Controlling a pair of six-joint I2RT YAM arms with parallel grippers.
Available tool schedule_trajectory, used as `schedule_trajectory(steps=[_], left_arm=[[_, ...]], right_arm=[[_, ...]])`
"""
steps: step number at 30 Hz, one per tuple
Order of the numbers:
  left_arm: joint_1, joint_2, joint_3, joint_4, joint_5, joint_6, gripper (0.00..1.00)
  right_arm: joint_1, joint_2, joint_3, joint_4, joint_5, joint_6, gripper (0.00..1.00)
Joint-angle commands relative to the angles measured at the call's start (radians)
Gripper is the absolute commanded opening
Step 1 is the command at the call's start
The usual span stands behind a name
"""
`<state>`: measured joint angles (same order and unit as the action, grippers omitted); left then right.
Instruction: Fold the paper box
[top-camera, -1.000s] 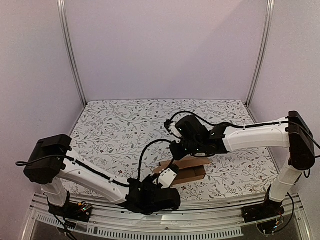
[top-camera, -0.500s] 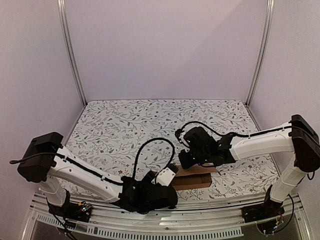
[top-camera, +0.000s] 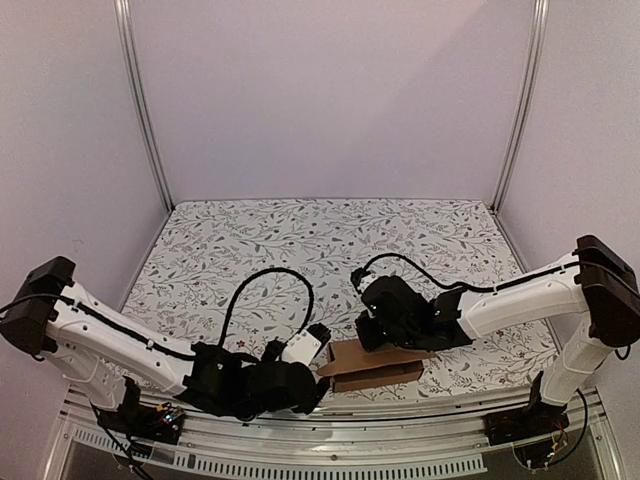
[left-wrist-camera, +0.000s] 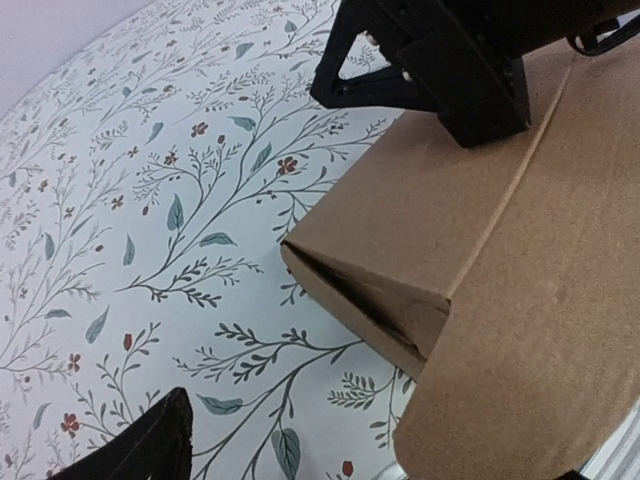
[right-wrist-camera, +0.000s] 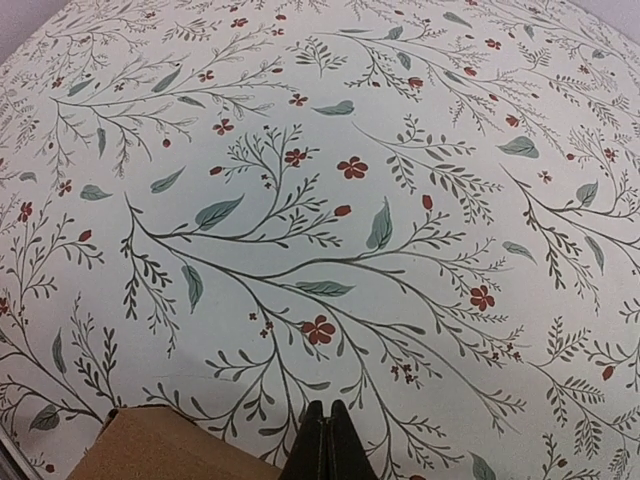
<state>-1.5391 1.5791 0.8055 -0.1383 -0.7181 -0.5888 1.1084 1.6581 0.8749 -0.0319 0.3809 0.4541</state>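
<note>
The paper box (top-camera: 385, 365) is a plain brown carton lying near the table's front edge. In the left wrist view the paper box (left-wrist-camera: 540, 250) fills the right side, with one end gaping slightly at a folded flap. My left gripper (top-camera: 322, 345) is open just left of that end; one black finger (left-wrist-camera: 150, 445) of it shows, apart from the cardboard and my right gripper. My right gripper (top-camera: 370, 338) is shut, resting on the box's top far edge (left-wrist-camera: 490, 120). In the right wrist view its closed fingertips (right-wrist-camera: 325, 445) point at the cloth, with a box corner (right-wrist-camera: 160, 450) beside them.
A floral tablecloth (top-camera: 260, 250) covers the table. A metal rail (top-camera: 400, 440) runs along the near edge right in front of the box. Upright frame posts (top-camera: 140, 100) and pale walls stand at the sides and back.
My left gripper opened and pulled back to the left, off the box. My right gripper came down and nearer onto the box top. The box shifted slightly toward the front edge.
</note>
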Motion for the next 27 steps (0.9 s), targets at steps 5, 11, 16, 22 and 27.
schedule_trajectory(steps=[5, 11, 16, 22, 27], left_arm=[[0.002, -0.100, -0.072, 0.018, 0.063, -0.059, 0.85], [0.061, -0.161, -0.107, 0.041, 0.096, -0.066, 0.85], [0.128, -0.223, -0.124, 0.050, 0.136, -0.066, 0.85], [0.157, -0.284, -0.103, 0.040, 0.165, -0.025, 0.85], [0.157, -0.302, -0.122, -0.011, 0.168, -0.059, 0.84]], right_arm=[[0.047, 0.035, -0.066, 0.095, 0.118, 0.041, 0.00], [0.092, 0.037, -0.099, 0.122, 0.189, 0.044, 0.00], [0.140, 0.036, -0.107, 0.124, 0.261, 0.052, 0.00], [0.188, 0.073, -0.104, 0.131, 0.366, 0.064, 0.00], [0.204, 0.106, -0.089, 0.134, 0.390, 0.074, 0.00]])
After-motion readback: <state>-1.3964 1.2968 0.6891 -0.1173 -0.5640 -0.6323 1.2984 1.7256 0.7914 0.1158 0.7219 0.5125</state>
